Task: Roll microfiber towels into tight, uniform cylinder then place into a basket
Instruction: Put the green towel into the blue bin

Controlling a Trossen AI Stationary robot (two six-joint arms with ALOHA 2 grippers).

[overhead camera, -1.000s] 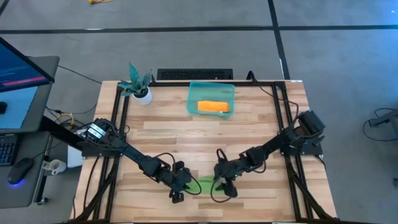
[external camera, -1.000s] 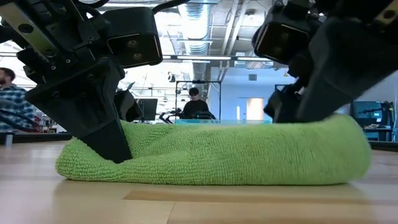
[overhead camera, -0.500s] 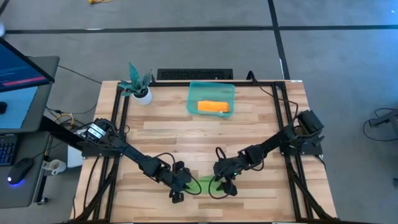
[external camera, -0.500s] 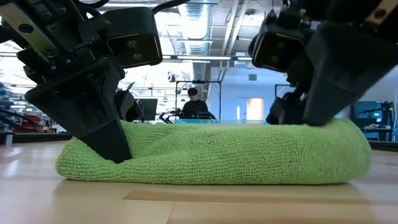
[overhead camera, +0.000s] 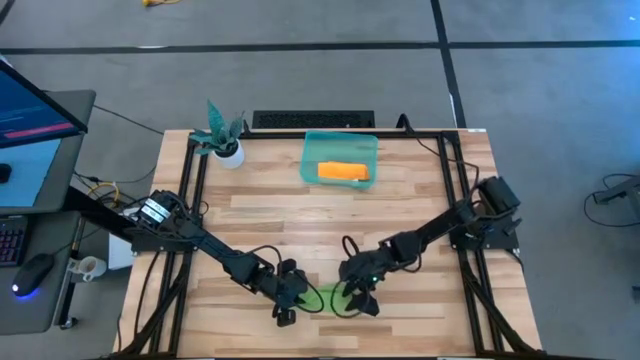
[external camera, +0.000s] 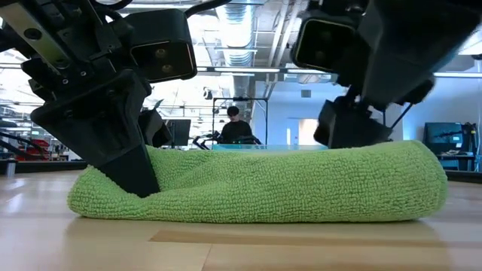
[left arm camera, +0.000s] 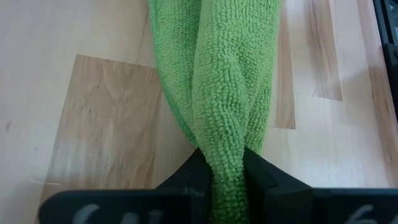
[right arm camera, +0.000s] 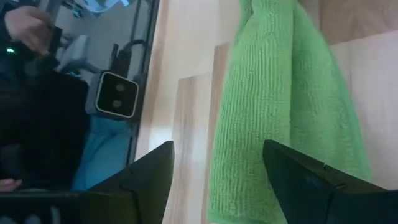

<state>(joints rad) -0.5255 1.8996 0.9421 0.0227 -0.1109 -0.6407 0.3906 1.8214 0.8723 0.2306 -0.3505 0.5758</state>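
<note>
The green towel (external camera: 263,184) lies as a loose roll on the wooden table near its front edge, and also shows in the high view (overhead camera: 328,298). My left gripper (left arm camera: 225,165) is shut on the roll's left end. My right gripper (right arm camera: 217,149) is open over the roll's right part (external camera: 376,162), with its fingers astride the cloth. The orange towel (overhead camera: 343,172) lies rolled inside the teal basket (overhead camera: 312,150) at the table's far middle. My left gripper pinches the green roll's left end (left arm camera: 227,146) between its two fingers, and the bunched cloth is squeezed narrow there. The fingers (external camera: 132,169) slant down from the table's left and lie along the roll. The roll rests on the table. My right gripper's fingers (right arm camera: 305,180) stand close over the roll's right part; I cannot tell whether they touch it.
A small plant in a white pot (overhead camera: 228,148) stands at the table's far left corner. A black frame rail (overhead camera: 455,200) runs along each side of the table. The low-view camera (right arm camera: 117,94) sits at the front edge. A person (external camera: 236,126) shows in the room behind.
My right gripper has risen a little off the green roll's right end, whose top now lies flatter. My left gripper and the roll's left end have stayed put.
</note>
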